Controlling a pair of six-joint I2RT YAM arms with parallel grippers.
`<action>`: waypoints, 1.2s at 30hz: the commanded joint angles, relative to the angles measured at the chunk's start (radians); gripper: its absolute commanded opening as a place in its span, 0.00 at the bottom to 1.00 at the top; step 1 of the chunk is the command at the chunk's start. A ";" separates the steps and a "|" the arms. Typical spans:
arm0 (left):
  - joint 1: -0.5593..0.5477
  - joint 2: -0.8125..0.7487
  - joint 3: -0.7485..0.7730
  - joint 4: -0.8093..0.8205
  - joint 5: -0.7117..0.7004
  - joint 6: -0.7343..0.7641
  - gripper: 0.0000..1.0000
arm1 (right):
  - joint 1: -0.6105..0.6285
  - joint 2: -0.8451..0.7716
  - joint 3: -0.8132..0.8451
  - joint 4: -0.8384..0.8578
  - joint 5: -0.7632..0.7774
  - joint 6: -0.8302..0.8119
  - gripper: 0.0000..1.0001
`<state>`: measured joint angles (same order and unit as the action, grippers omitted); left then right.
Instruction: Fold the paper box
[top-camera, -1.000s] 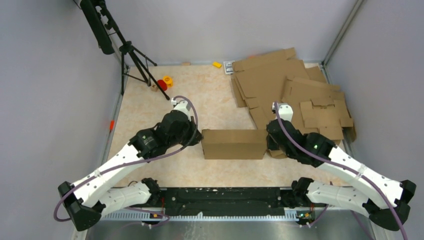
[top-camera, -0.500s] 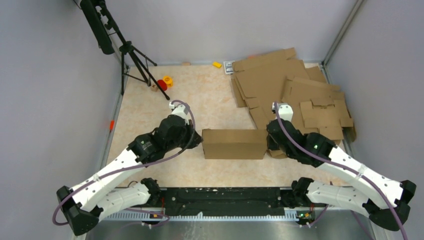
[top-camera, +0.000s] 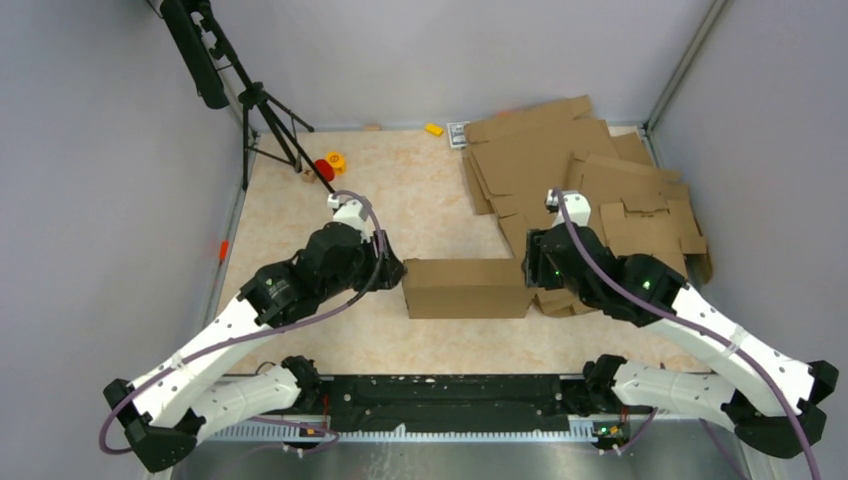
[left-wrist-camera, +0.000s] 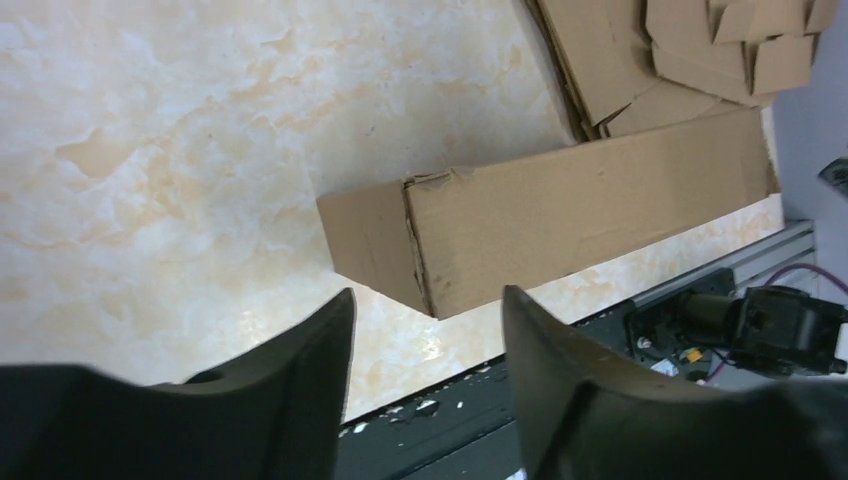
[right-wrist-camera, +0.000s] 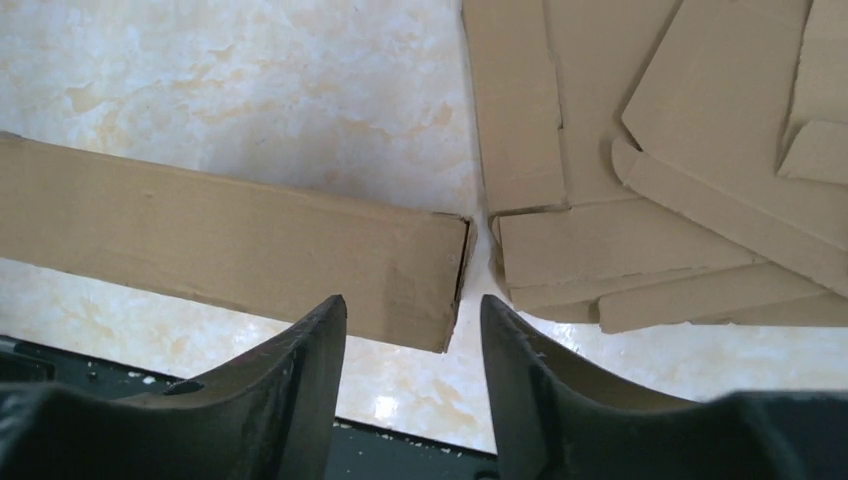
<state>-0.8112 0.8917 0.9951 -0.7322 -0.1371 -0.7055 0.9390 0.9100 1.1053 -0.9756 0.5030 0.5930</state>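
The paper box (top-camera: 467, 288) lies folded into a long closed brown carton in the middle of the table, near the front. My left gripper (top-camera: 395, 272) hovers at its left end, open, with nothing between the fingers. In the left wrist view the paper box (left-wrist-camera: 560, 215) lies just beyond the left gripper (left-wrist-camera: 428, 300), its end flap closed with a slightly torn edge. My right gripper (top-camera: 530, 268) is at the right end, also open and empty. The right wrist view has the right gripper (right-wrist-camera: 412, 305) above the right end of the paper box (right-wrist-camera: 230, 240).
A heap of flat cardboard blanks (top-camera: 590, 190) covers the back right, reaching close to the box's right end (right-wrist-camera: 640, 250). A black tripod (top-camera: 265, 110) stands at the back left, beside small red (top-camera: 325, 168) and yellow (top-camera: 336, 160) objects. A black rail (top-camera: 450, 390) runs along the near edge.
Both grippers have gone from shut to open and drawn slightly back from the box's ends. The box has stayed in place.
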 joint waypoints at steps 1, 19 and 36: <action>0.002 -0.020 -0.008 0.005 -0.056 0.007 0.63 | -0.057 -0.013 0.029 -0.019 -0.023 -0.027 0.55; 0.160 -0.022 -0.296 0.395 0.246 -0.121 0.78 | -0.427 -0.084 -0.271 0.308 -0.592 0.064 0.61; 0.208 -0.043 -0.289 0.460 0.285 -0.131 0.76 | -0.498 -0.143 -0.284 0.329 -0.608 0.124 0.57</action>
<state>-0.6090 0.8406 0.6922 -0.3313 0.1223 -0.8391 0.4496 0.7815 0.7929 -0.6537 -0.1257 0.7090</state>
